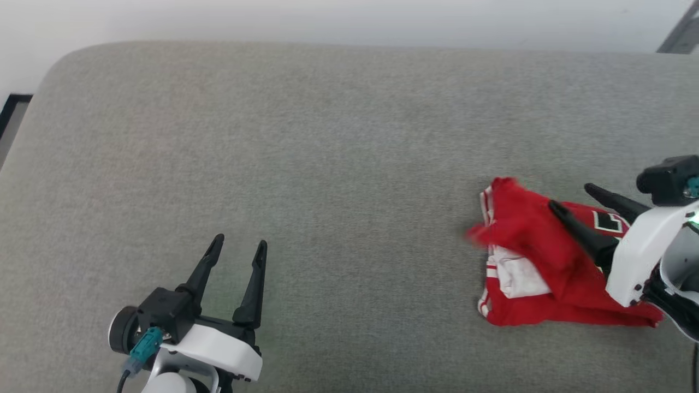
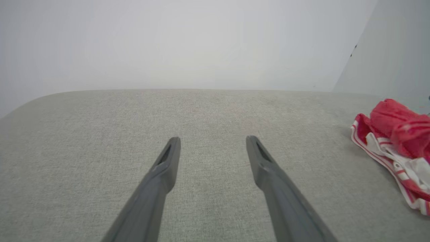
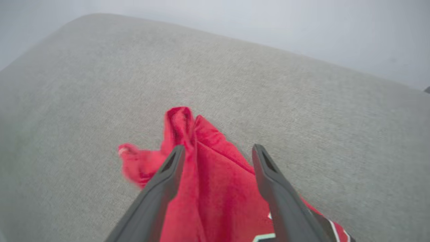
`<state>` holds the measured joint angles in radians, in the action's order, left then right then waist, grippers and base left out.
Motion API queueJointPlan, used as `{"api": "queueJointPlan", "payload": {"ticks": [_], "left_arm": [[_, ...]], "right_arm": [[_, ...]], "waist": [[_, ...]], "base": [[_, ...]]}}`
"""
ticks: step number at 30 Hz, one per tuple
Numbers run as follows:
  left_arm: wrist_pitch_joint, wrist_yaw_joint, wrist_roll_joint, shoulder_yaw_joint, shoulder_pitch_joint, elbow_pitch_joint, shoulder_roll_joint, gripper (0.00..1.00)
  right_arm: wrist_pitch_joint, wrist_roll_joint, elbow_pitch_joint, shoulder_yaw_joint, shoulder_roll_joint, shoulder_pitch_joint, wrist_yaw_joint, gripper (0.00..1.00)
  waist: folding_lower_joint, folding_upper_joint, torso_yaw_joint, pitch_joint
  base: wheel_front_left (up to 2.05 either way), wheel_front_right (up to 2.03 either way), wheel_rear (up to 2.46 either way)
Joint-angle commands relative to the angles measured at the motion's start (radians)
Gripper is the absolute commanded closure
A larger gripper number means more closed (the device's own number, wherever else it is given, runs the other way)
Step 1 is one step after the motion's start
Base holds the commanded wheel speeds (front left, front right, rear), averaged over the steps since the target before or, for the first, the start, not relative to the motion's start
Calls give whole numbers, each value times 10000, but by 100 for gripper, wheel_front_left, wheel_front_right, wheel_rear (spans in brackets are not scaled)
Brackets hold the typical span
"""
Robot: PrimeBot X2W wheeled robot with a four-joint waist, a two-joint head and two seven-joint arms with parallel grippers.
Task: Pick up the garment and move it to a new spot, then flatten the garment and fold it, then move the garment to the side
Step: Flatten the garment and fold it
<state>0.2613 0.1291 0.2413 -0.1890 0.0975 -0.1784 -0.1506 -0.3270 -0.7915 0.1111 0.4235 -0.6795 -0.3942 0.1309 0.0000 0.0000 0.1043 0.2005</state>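
Note:
The garment (image 1: 538, 256), a red jersey with white stripe trim and a patch of white-and-black numeral, lies crumpled at the right of the grey cushion (image 1: 327, 164). My right gripper (image 1: 570, 197) hovers over it, open, its two dark fingers spread above the red cloth and gripping nothing. The right wrist view has the garment (image 3: 208, 174) bunched between and beyond the fingers (image 3: 168, 174). My left gripper (image 1: 239, 245) stands open at the lower left over bare cushion, far from the jersey. From the left wrist the garment (image 2: 399, 141) lies at the right edge, beyond the left gripper (image 2: 212, 141).
The cushion's rounded far edge (image 1: 349, 46) meets a pale wall. A dark-framed object (image 1: 13, 109) sits off the cushion's left side. Wide bare fabric stretches between the two grippers.

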Motion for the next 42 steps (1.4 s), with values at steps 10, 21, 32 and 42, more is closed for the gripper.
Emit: {"api": "queueJointPlan", "payload": {"ticks": [10,21,32,42], "left_arm": [[53,19,286,-68,-109,-327,-223,0],[51,19,433,904,-675,-396,80,0],[53,19,353,1586,-1634,97,106,0],[51,19,-94,1953,-2692,1055,227,0]], "right_arm": [[2133,-392,1852,-364,40,267,-5,0],[5787,51,2955,-613,662,801,-5,0],[5923,2059,856,-3064,2031,2763,-5,0],[5925,2600,-532,-4229,2594,4600,-5,0]], "waist": [[0,0,-754,-695],[0,0,-1178,-1493],[0,0,-1143,-1951],[0,0,-977,-1987]], "base": [[0,0,0],[0,0,0],[0,0,0],[0,0,0]]}}
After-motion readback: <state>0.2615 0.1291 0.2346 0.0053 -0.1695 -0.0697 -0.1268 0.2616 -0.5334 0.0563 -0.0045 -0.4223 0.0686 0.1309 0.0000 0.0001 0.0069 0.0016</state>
